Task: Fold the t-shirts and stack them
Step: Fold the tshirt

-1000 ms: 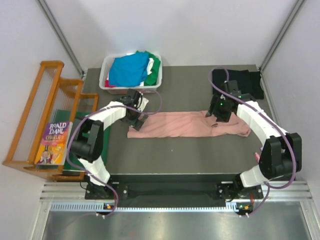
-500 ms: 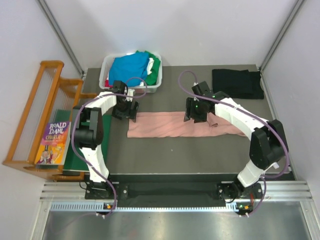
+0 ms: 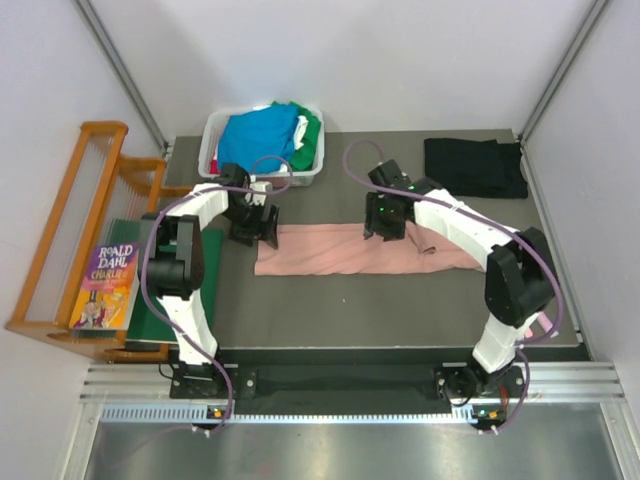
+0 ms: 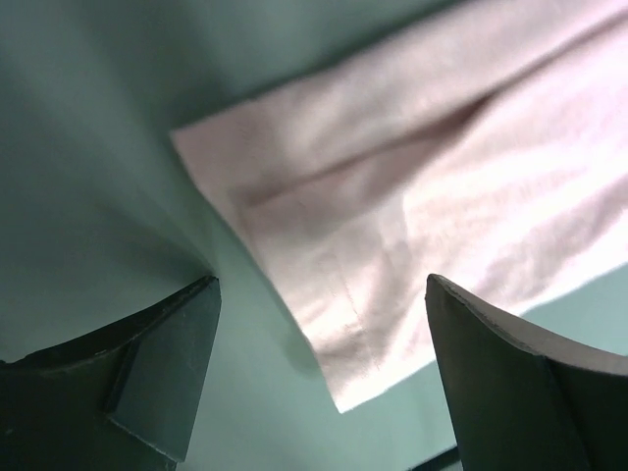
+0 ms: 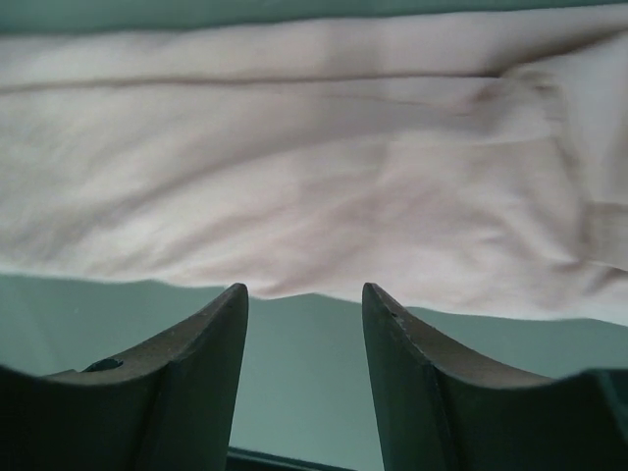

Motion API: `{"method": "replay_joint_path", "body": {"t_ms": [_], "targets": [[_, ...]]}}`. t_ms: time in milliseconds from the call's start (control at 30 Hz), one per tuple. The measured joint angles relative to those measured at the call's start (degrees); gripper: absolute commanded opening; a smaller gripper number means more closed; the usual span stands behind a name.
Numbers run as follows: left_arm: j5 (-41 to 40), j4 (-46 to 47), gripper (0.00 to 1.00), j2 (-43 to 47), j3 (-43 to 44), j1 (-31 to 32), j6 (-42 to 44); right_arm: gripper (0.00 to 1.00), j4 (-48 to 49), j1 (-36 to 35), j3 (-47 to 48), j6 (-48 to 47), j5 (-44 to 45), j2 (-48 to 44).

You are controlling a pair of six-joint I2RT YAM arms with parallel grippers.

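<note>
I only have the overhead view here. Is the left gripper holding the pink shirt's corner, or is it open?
Observer: Open. In its wrist view the left gripper has its fingers wide apart, nothing pinched.
Operator: Where is the corner?
Observer: The pink shirt lies on the table, a corner showing between the fingers.
Operator: And the right one?
Observer: The right gripper is open too, the shirt's edge running across by its fingertips.

Right claw (image 3: pixel 387 228) slid leftward along pink shirt (image 3: pixel 325 250).
</note>
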State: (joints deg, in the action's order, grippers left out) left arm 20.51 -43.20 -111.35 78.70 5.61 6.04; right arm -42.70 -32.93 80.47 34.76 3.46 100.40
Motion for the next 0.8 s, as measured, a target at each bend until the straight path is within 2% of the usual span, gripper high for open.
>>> {"method": "replay_joint_path", "body": {"t_ms": [233,433,633,800], "targets": [[2.43,-2.10,0.92,6.36,-0.46,0.17,3.98,0.50,-0.35,11.65,-6.38,1.49,3.02,-7.82],[2.64,-3.52,0.94,11.61,5.46,1.86,6.43,0.50,0.11,19.63,-8.09,1.49,2.71,-11.96],[-0.20,-2.51,0.94,11.87,3.15,10.38,7.76,0.48,0.55,25.73,-10.43,1.25,2.91,-12.09],[-0.52,-1.95,0.94,5.79,2.54,16.26,7.85,0.48,1.11,29.14,-13.35,1.27,2.97,-12.07]]}}
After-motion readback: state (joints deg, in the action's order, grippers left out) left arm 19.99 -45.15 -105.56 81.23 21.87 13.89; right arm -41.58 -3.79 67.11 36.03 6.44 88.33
